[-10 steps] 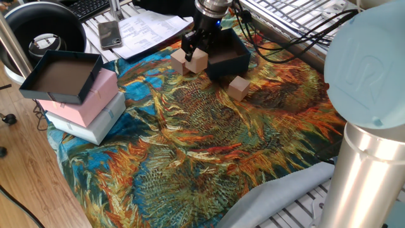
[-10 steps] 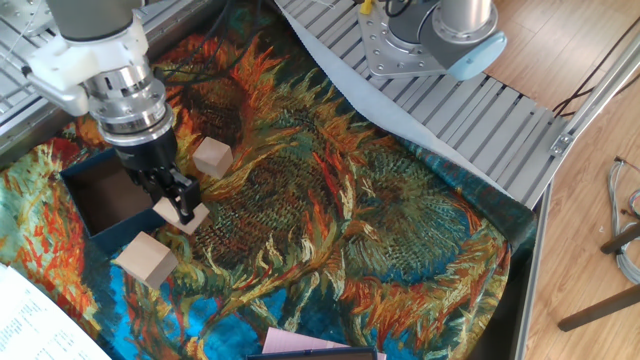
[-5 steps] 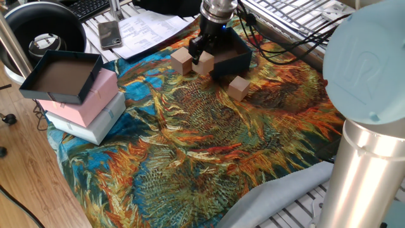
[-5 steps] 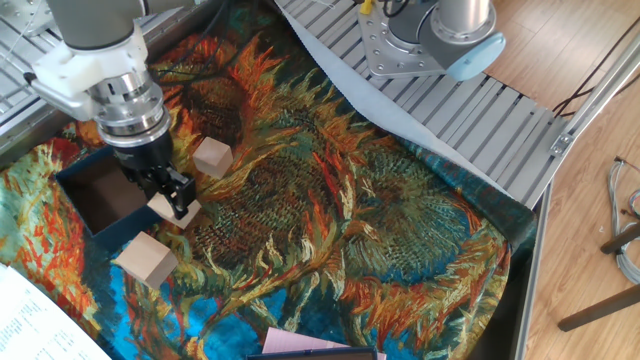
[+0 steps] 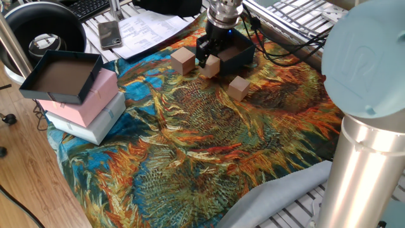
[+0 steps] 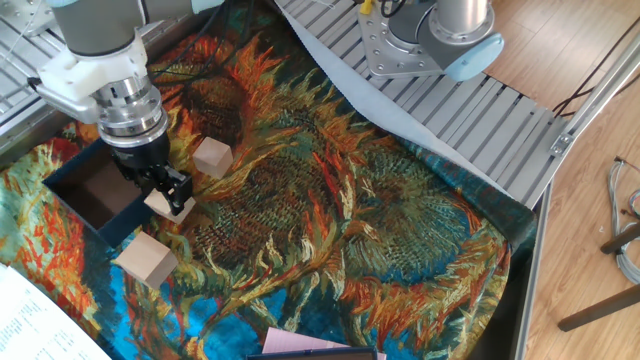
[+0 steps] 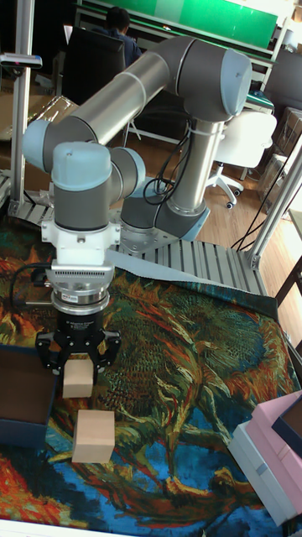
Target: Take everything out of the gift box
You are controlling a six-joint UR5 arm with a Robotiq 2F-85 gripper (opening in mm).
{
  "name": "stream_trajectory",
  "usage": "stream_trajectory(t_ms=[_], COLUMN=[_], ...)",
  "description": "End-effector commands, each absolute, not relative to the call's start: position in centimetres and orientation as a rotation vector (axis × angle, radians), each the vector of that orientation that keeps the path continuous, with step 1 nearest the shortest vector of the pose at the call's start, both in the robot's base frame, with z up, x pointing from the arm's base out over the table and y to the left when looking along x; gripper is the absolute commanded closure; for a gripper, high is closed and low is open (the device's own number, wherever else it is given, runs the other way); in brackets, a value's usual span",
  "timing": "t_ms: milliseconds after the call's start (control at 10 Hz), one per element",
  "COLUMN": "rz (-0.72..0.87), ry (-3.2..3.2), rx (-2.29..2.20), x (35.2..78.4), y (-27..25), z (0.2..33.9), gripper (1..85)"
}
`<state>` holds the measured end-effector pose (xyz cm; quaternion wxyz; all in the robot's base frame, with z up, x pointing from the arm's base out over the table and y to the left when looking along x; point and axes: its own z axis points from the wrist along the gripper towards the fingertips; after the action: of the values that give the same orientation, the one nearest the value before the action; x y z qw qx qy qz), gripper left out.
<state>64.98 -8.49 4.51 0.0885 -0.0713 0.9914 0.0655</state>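
Tall fixed view: wooden cube [image 7: 77,379] between the jaws, beside gift box [image 7: 21,403]

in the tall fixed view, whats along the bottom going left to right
gift box → wooden cube in the gripper → larger loose cube just right of it and nearer → pink and white boxes at the right edge
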Motion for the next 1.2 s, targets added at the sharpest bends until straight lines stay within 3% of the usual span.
stream_trajectory(t_ms=[0, 300, 500, 700, 1100], rz=[0.172, 0.086, -0.044, 0.178, 0.198], ry=[2.928, 2.940, 2.990, 2.979, 2.976], rx=[-0.251, -0.249, -0.253, -0.285, -0.309], x=[65.1, 65.1, 65.3, 66.2, 66.1], y=[-9.6, -9.9, -7.3, -5.4, -7.4], z=[3.7, 4.1, 7.5, 10.6, 11.0], gripper=[56.0, 51.0, 46.0, 23.0, 22.7])
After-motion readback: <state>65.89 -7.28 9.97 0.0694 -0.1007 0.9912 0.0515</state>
